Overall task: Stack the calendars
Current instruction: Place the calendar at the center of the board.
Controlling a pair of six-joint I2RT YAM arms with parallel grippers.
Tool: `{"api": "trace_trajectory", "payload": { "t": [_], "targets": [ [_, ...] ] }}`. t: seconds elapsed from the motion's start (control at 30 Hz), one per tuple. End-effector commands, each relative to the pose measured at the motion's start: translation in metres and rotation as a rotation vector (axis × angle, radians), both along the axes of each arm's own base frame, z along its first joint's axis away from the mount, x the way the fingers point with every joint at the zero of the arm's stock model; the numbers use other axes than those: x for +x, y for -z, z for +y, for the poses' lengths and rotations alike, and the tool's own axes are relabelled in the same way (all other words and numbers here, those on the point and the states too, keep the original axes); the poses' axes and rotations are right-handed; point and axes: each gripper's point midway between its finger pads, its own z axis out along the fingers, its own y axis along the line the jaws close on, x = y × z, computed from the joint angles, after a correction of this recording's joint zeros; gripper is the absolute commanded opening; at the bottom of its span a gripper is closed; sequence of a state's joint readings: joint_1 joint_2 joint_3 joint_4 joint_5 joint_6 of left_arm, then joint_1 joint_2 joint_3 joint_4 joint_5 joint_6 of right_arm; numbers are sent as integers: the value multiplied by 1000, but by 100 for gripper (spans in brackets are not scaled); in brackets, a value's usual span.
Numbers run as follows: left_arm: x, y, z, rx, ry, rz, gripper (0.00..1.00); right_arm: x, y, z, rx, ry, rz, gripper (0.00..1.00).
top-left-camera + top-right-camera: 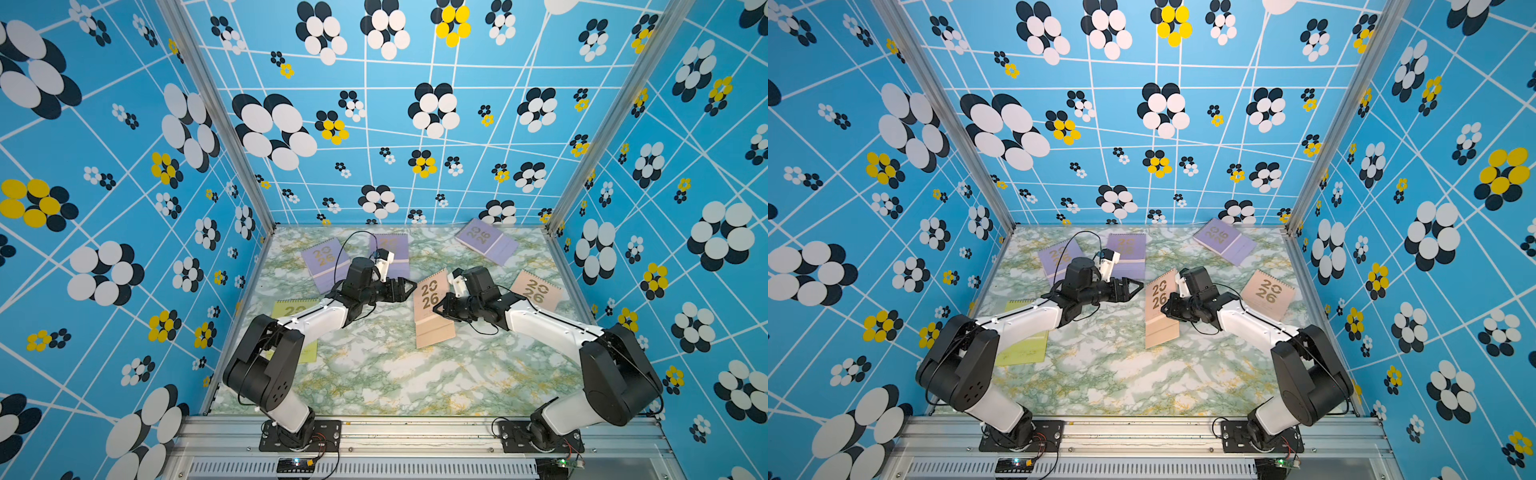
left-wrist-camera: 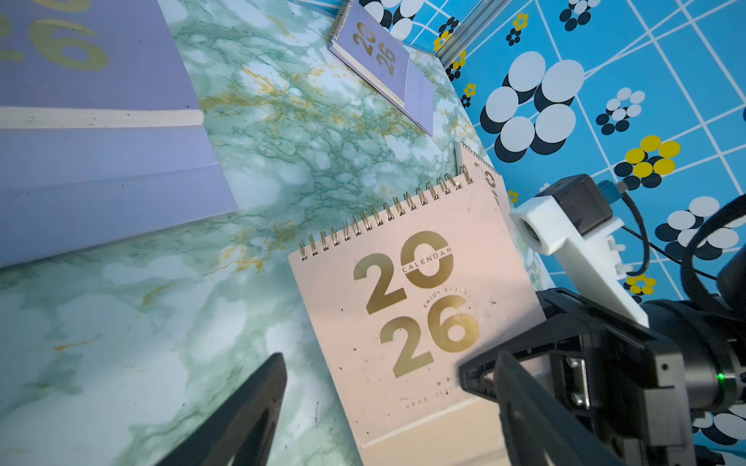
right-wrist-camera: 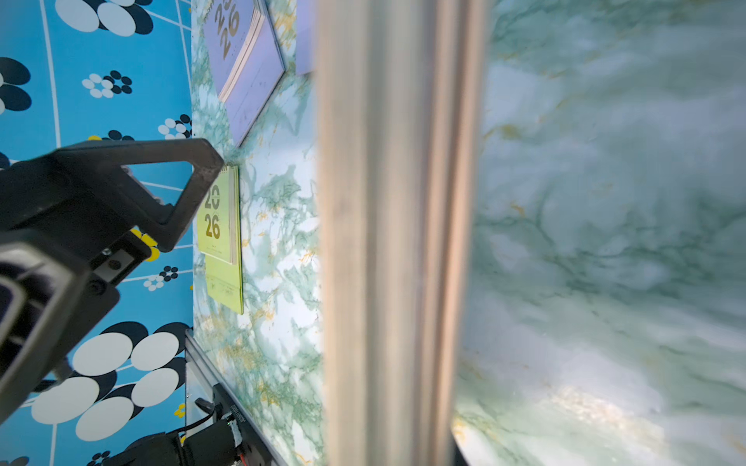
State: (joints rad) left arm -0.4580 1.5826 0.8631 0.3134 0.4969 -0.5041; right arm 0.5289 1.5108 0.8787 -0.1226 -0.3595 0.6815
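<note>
Several calendars with gold "2026" covers lie on the marble table [image 1: 374,374]. My right gripper [image 1: 440,309] is shut on the right edge of a peach calendar [image 1: 430,303] [image 2: 403,314] at mid-table; in the right wrist view it is a blurred, edge-on band [image 3: 395,242]. My left gripper [image 1: 409,286] [image 2: 387,403] stands open just left of that calendar, holding nothing. A second peach calendar [image 1: 536,291] lies further right. Three lilac ones lie at the back [image 1: 324,264], [image 1: 392,249], [image 1: 486,241]. The yellow one [image 1: 291,328] [image 3: 220,226] is partly under my left arm.
Blue flower-patterned walls enclose the table on three sides, with aluminium posts [image 1: 266,220] at the back corners. A metal rail [image 1: 415,432] carrying both arm bases runs along the front. The strip of the marble top nearest the rail holds no calendars.
</note>
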Motion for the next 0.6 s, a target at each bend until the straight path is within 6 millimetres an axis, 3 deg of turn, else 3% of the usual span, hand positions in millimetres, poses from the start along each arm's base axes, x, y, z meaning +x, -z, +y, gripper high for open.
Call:
{"api": "trace_trajectory", "payload": {
  "t": [0.0, 0.3, 0.57],
  "targets": [
    [-13, 0, 11, 26, -7, -17, 83, -1, -16, 12, 77, 43, -51, 0],
    [-44, -15, 27, -29, -18, -80, 85, -32, 2, 40, 115, 5, -2, 0],
    [-63, 2, 24, -52, 15, -85, 86, -43, 23, 52, 131, 8, 61, 0]
  ]
}}
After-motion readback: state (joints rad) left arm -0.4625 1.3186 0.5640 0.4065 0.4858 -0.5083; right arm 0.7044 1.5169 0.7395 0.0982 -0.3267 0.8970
